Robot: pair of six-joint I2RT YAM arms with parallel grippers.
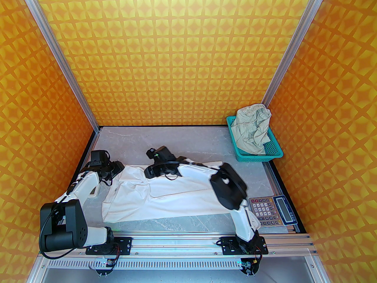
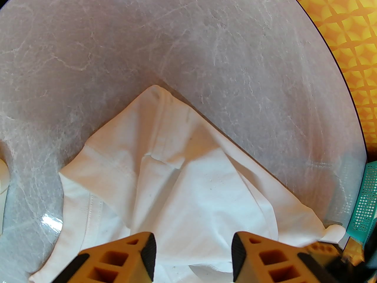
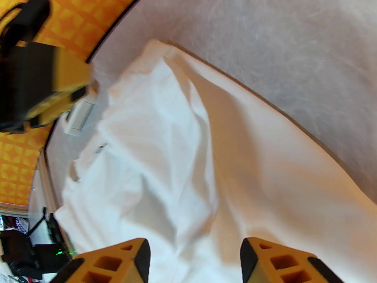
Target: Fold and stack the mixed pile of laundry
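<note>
Orange walls [image 1: 188, 54] ringed the table [image 1: 188, 140]: white shirt [image 1: 176, 196] spread at its near side, shorts [image 1: 251, 128] heaped in the basket [image 1: 259, 158]. Left hand [image 2: 193, 258] and right hand [image 3: 194, 261] hung above the shirt, each parted and empty; limp, light cloth, looked best pinched at corners.

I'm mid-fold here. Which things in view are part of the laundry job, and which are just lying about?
Part of the job:
- white T-shirt, laid out on the table
- pale shorts, crumpled in the basket
- teal mesh basket, far right corner

Just lying about:
- calculator, near right edge
</note>
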